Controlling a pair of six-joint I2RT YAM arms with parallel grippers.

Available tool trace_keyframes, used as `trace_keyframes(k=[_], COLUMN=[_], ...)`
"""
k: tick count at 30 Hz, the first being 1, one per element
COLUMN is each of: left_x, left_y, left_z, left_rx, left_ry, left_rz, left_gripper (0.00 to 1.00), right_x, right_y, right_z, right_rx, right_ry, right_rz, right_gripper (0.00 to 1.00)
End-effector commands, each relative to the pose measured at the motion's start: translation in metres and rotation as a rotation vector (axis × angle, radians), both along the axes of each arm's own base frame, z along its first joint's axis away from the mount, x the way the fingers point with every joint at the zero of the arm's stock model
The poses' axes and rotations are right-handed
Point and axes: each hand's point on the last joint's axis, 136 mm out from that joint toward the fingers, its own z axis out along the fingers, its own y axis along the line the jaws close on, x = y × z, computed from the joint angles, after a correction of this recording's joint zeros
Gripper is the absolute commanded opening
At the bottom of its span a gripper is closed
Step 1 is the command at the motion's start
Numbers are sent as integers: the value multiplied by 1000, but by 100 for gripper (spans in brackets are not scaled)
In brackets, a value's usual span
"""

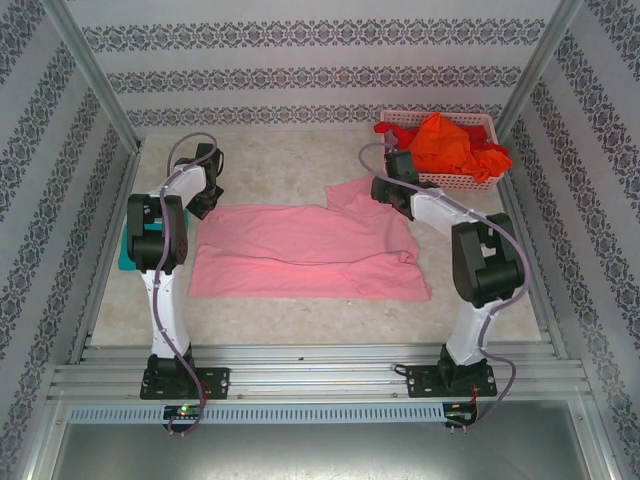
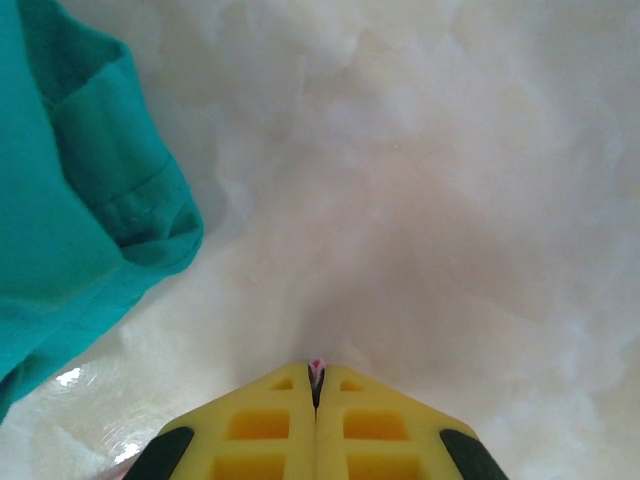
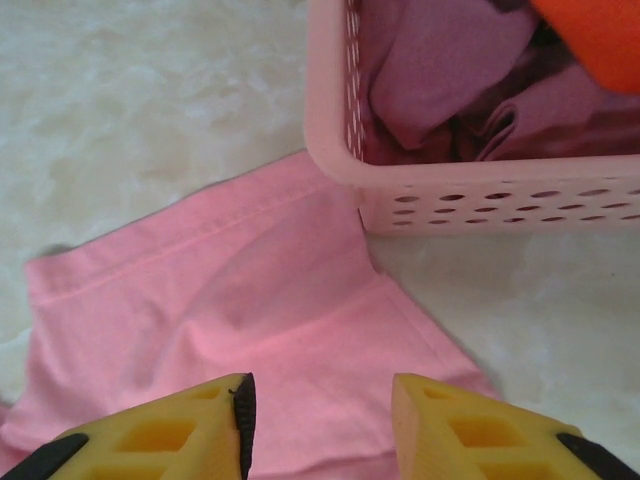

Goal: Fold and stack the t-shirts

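The left hand (image 2: 317,378) is pressing its fingers together, pinching a sliver of the light pink t-shirt (image 1: 300,250), which is lying spread across the surface (image 1: 280,170). The right hand (image 3: 318,400) is hovering, fingers spread, over that shirt's sleeve, just beside the pink lattice basket (image 3: 480,195). A teal t-shirt (image 2: 60,200) is lying near the left hand.

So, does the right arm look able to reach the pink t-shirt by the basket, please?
Probably yes: the right gripper hangs open above the pink t-shirt; the basket stands beside, not between.
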Motion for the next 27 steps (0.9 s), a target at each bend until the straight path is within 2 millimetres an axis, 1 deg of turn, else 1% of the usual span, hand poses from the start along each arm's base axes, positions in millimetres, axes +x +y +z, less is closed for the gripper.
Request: trace_keyframes(k=[1,5,8,14,18,23,27], left_x=[-9,-9,-9,-8,-9,-8,-7], left_y=[2,1,-1,-1,-2,-2,-3], left_z=[0,1,-1,-2,-3,-1,-1], left_rx=[-16,-21,-30,-30,-34,-36,-38], left_ry=[24,18,13,12,13,4,-2], left_rz=[-23,-33,-36,-43,-45,-49,-52], left_gripper=[1,0,0,0,0,0,0], right_x=[-1,3,6,20,25,21,16], right_y=[-4,-9,-7,7,10,6,2], right_z=[-22,-38,-49,-48,-55,-62,-62], right_rx=[-48,-83,-99,-118,-126,-140,-140], right_ry=[91,129,151,162,211,254,258], right_rz=[-56,-77,-70,-42,-53,-69,-76], right_gripper=[40,42,43,43,43,43,42])
